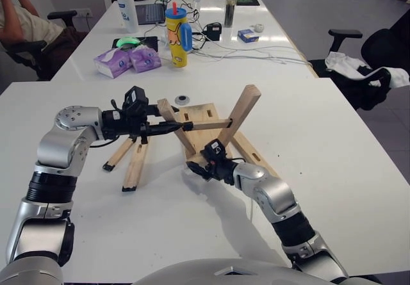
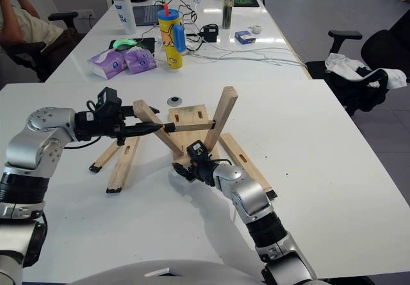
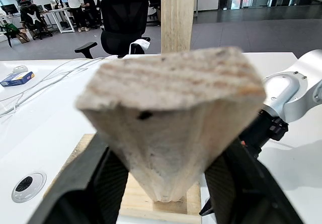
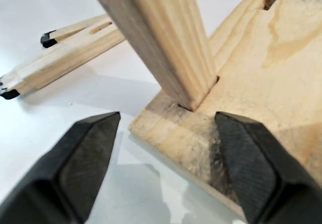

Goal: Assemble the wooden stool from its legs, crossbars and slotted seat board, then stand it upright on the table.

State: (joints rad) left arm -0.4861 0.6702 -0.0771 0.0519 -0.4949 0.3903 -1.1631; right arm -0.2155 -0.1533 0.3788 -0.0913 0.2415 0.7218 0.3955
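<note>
Over the seat board [image 1: 204, 113], my left gripper [image 1: 168, 126] clamps the tilted leg [image 1: 181, 136]; my right gripper [image 1: 195, 168] gapes, forearm low.

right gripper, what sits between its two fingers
In the right wrist view, a corner of the seat board, with a leg standing in its slot, lies between the open fingers of the right gripper.

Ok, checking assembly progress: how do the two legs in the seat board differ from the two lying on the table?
The fitted legs stand slanted in the seat board; the loose legs lie flat on the table. A crossbar links the fitted legs; nothing joins the loose legs. The left hand grips one fitted leg; no hand touches the loose legs. Both pairs are pale wood.
</note>
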